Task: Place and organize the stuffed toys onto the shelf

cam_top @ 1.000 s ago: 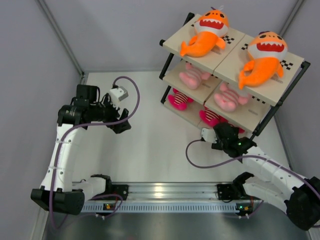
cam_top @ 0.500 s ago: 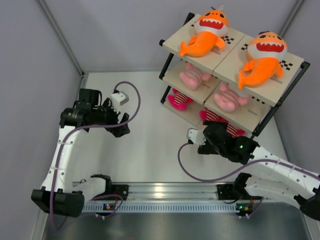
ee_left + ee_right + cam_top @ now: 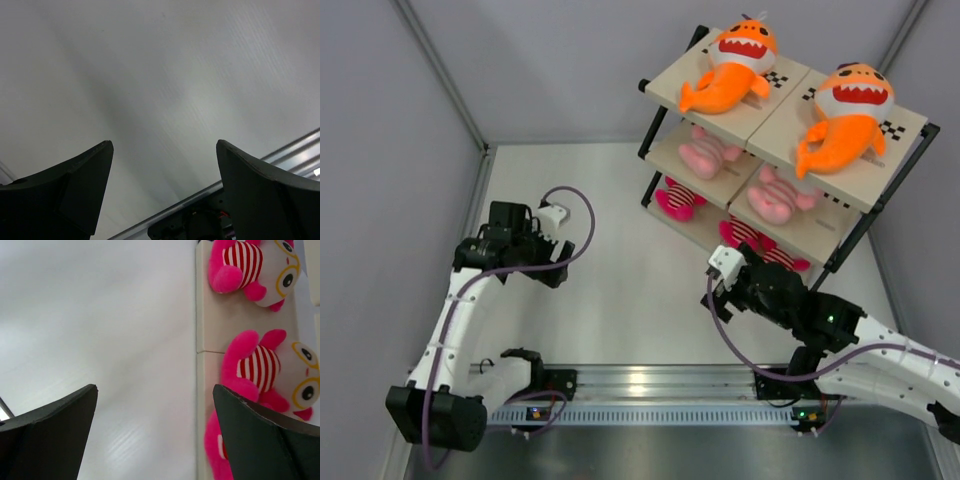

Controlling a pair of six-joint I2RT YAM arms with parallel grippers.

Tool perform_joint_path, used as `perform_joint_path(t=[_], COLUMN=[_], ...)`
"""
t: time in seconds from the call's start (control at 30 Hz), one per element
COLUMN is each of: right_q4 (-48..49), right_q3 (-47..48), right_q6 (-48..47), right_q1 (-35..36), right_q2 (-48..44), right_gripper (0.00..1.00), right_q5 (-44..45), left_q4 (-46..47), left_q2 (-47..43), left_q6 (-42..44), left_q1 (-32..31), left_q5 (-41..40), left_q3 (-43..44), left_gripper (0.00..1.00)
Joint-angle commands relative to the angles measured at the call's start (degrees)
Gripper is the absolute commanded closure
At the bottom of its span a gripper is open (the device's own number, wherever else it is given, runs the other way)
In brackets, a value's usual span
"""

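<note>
Toys (image 3: 845,115) fill the shelf (image 3: 775,122), all seven of them. We count two orange sharks (image 3: 730,65) lying on the checker-strip top boards, two pale pink dolls (image 3: 708,152) on the middle tier, and three striped dolls (image 3: 750,238) on the bottom tier. In the right wrist view those striped dolls lie side by side on the cream board, one partly behind a finger.

The shelf stands in the far right corner of the surface (image 3: 620,290), which is pale grey and matte. Plain grey walls (image 3: 380,120) close the room on three sides, and a metal rail (image 3: 650,385) runs along the near edge by the arm bases.

We see the right tool (image 3: 154,387) hanging just in front of the bottom tier, its fingers spread wide with nothing between them. The left tool (image 3: 163,143) hangs over the left part of the surface, well apart from the shelf, likewise spread wide and holding nothing.

Against a second ago, the right tool has drawn back from the bottom tier, where it sat close beside a striped doll. The left arm has sunk toward the near left. The toys lie as they did.
</note>
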Motion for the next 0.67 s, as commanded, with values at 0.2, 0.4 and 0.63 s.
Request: perform_joint_path(t=[0.2,0.4,0.63], right_q4=[19.11,18.77,18.33], right_q3=[-14.17,-17.17,-17.96], right_q6=[23.01,24.69,24.51], right_q1=[0.87,0.79,0.96], right_q2=[-13.84,-14.47,-14.56], right_gripper=[0.01,0.01,0.01], right_q5=[-1.78,-0.55,-0.72], left_q4=[18.26,21.16,21.60], left_q2=[-3.79,-4.49,-3.78], left_q6=[-6.21,-6.56,-6.74], left_q1=[0.17,0.17,0.43], left_q5=[-18.85,-16.21,-16.56], left_q3=[-9.70,-13.13,-13.66], left_gripper=[0.07,0.01,0.02])
